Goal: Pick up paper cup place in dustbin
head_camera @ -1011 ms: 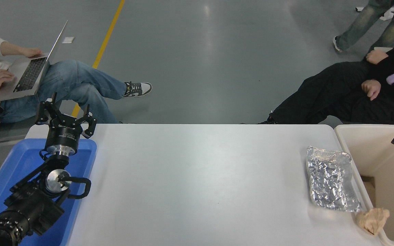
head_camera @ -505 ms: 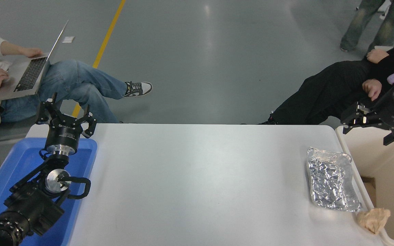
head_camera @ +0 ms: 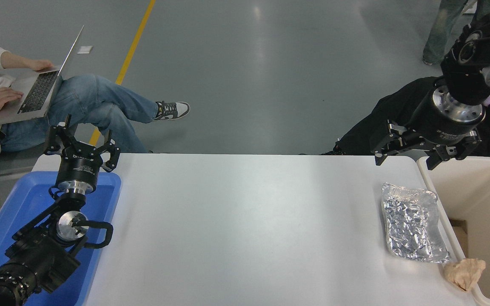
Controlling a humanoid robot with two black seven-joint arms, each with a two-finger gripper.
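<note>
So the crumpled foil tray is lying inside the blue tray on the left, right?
Not quite. The head view shows the crumpled foil tray lying on the white table at the right, beside the dustbin. The blue tray sits at the left, under the parked left end effector.

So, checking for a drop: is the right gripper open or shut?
Open: the right gripper hangs with its jaws spread and nothing between them, beside the dustbin.

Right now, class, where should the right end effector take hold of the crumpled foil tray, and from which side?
Probably its far short rim, from above: the foil tray lies flat, the dustbin crowds its right side, and the open right end effector hovers near that end.
</note>
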